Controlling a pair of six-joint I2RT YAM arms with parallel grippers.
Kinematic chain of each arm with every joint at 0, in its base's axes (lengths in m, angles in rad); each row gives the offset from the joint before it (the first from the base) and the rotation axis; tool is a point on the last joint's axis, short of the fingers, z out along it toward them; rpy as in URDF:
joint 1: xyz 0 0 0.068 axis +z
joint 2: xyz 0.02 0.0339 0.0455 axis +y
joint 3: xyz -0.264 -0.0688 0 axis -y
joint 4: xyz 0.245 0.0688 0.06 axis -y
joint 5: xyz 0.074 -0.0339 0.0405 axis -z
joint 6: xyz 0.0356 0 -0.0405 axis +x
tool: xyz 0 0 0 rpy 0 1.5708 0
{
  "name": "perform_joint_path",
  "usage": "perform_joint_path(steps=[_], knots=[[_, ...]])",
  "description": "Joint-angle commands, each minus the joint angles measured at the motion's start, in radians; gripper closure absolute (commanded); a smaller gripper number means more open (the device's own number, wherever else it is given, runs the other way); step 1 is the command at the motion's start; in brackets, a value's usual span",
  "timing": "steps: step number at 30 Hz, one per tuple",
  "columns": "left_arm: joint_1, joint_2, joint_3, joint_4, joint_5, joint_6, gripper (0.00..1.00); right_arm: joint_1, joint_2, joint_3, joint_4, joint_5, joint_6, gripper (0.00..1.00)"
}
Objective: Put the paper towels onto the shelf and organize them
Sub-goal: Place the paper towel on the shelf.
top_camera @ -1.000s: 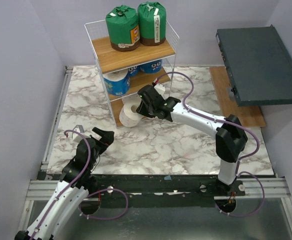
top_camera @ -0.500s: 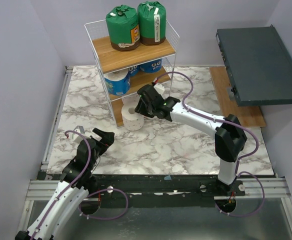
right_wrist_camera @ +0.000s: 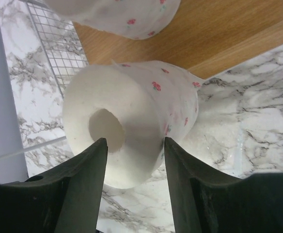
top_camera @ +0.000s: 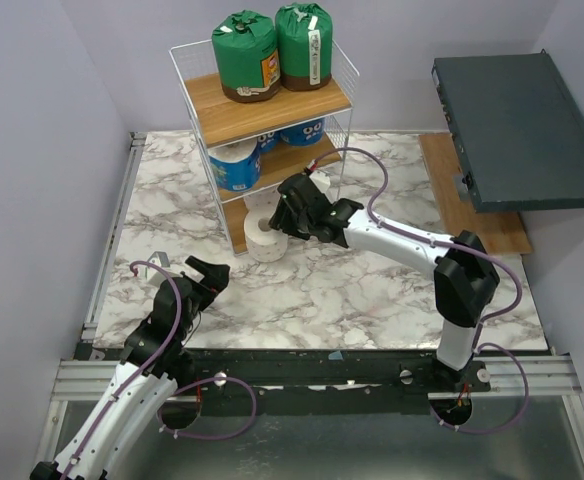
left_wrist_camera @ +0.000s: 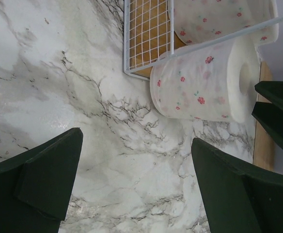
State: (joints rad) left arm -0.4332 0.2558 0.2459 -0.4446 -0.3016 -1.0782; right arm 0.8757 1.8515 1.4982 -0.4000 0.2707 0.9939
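Roll (top_camera: pixel 266 238) stands on end at the shelf's (top_camera: pixel 272 112) bottom front edge (fully on the board? I cannot tell), so it cannot roll away. Right gripper (right_wrist_camera: pixel 134 141) is parted above it, likely releasing. Left gripper (left_wrist_camera: pixel 136 179) hangs wide apart, empty.

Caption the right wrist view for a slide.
Right gripper open over a rose-printed paper towel roll at the shelf edge.

Soft matt paper roll (right_wrist_camera: pixel 141 111); white wire, wooden-board shelf (top_camera: pixel 262 115); glossy marbled tabletop (top_camera: pixel 322 290).
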Motion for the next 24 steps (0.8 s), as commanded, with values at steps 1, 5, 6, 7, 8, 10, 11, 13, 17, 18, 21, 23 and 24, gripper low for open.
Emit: perform_joint_path(steps=[1, 5, 6, 7, 8, 10, 11, 13, 17, 18, 21, 23, 24], knots=[[0.005, -0.008, -0.013, 0.009, 0.019, -0.005, 0.01, 0.005, -0.069, -0.071, 0.033, 0.000, -0.024, 0.45], [0.005, -0.007, -0.014, 0.009, 0.023, -0.006, 0.02, 0.005, -0.103, -0.126, 0.061, 0.006, -0.035, 0.44], [0.005, -0.005, -0.014, 0.011, 0.024, -0.008, 0.02, 0.004, -0.108, -0.135, 0.066, 0.004, -0.037, 0.44], [0.005, -0.003, -0.014, 0.013, 0.026, -0.008, 0.02, 0.005, -0.108, -0.140, 0.072, 0.000, -0.038, 0.44], [0.005, -0.003, -0.014, 0.012, 0.025, -0.009, 0.01, 0.005, -0.110, -0.144, 0.075, -0.005, -0.041, 0.44], [0.005, -0.001, -0.012, 0.011, 0.028, -0.009, 0.02, 0.005, -0.109, -0.144, 0.079, -0.016, -0.047, 0.44], [0.005, -0.001, -0.010, 0.009, 0.028, -0.009, 0.02, 0.005, -0.112, -0.145, 0.079, -0.020, -0.047, 0.44], [0.005, 0.000, -0.007, 0.004, 0.027, -0.009, 0.02, 0.005, -0.126, -0.153, 0.081, -0.022, -0.051, 0.43], [0.005, -0.009, -0.002, -0.006, 0.019, -0.006, 0.02, 0.005, -0.205, -0.232, 0.139, -0.013, -0.089, 0.40], [0.005, -0.012, -0.002, -0.004, 0.017, -0.004, 0.02, 0.005, -0.238, -0.263, 0.173, -0.011, -0.106, 0.40], [0.005, -0.021, 0.000, 0.002, 0.010, 0.002, 0.02, 0.005, -0.333, -0.407, 0.325, -0.029, -0.200, 0.41], [0.005, -0.022, 0.004, 0.012, 0.004, 0.010, 0.02, 0.006, -0.389, -0.512, 0.439, -0.035, -0.255, 0.42], [0.005, -0.021, 0.007, 0.015, 0.001, 0.013, 0.02, 0.005, -0.417, -0.579, 0.506, -0.032, -0.273, 0.42]])
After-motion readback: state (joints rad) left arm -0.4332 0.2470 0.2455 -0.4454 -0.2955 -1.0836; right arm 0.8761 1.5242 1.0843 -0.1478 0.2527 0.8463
